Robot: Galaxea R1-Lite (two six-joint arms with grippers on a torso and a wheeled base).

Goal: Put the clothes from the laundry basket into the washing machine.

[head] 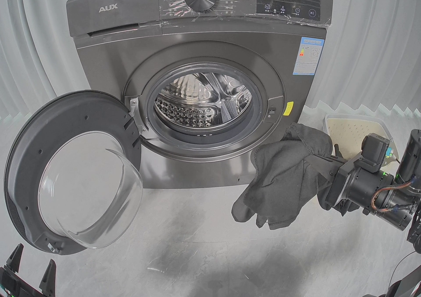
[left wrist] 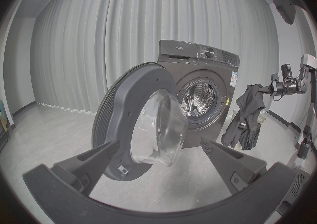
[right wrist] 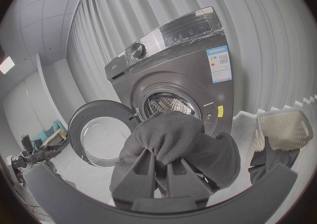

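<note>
The grey washing machine (head: 197,48) stands with its round door (head: 74,170) swung open to the left, and the steel drum (head: 201,96) looks bare inside. My right gripper (head: 323,160) is shut on a dark grey garment (head: 285,179), which hangs in the air at the machine's lower right, just outside the drum opening. In the right wrist view the fingers (right wrist: 142,175) pinch the garment (right wrist: 178,138) in front of the opening. The white laundry basket (head: 351,129) sits on the floor behind that arm. My left gripper (head: 34,263) is open, low at the near left, below the door.
A fold of dark cloth (right wrist: 270,158) hangs over the edge of the basket (right wrist: 284,128). The open door (left wrist: 132,119) juts out over the floor on the left. Pale curtains line the walls behind the machine. Bare grey floor lies in front of the machine.
</note>
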